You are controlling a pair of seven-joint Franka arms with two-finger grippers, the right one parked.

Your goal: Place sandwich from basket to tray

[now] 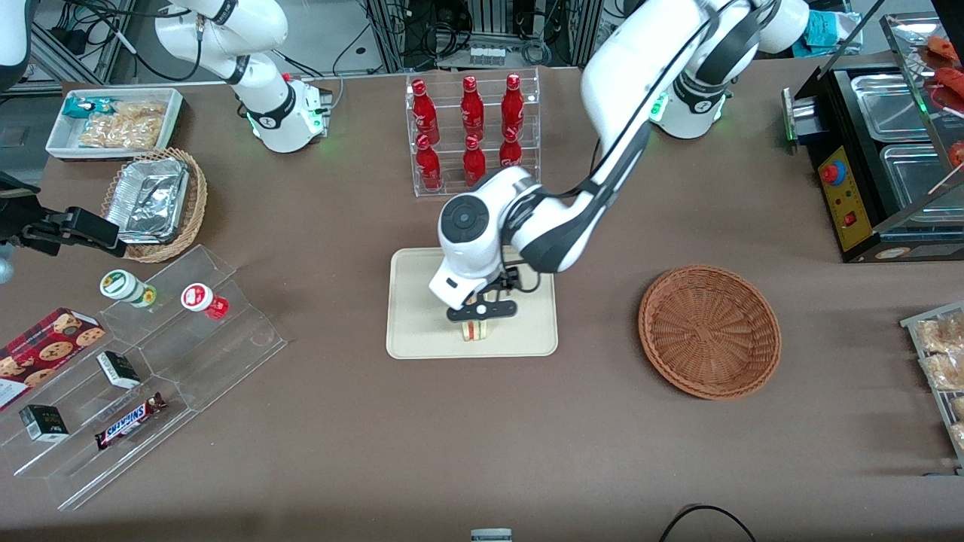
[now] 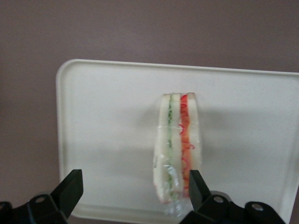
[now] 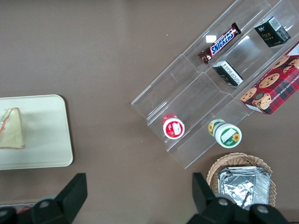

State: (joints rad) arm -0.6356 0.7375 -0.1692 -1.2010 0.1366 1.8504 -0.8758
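The sandwich [image 1: 473,330], a wrapped white wedge with red and green layers, stands on its edge on the cream tray [image 1: 422,301], near the tray's middle. My left gripper [image 1: 479,316] hangs right above it. In the left wrist view the gripper [image 2: 133,191] is open, its fingers wide apart, and the sandwich [image 2: 177,144] stands on the tray [image 2: 103,121] between them, close to one finger [image 2: 196,184]. The reddish-brown basket [image 1: 709,330] is empty, beside the tray toward the working arm's end. The right wrist view shows the sandwich [image 3: 11,128] standing on the tray [image 3: 46,135].
A clear rack of red bottles [image 1: 471,132] stands farther from the front camera than the tray. A clear stepped display [image 1: 143,376] with a Snickers bar, small boxes and cups lies toward the parked arm's end, with a tan basket of foil containers [image 1: 154,199].
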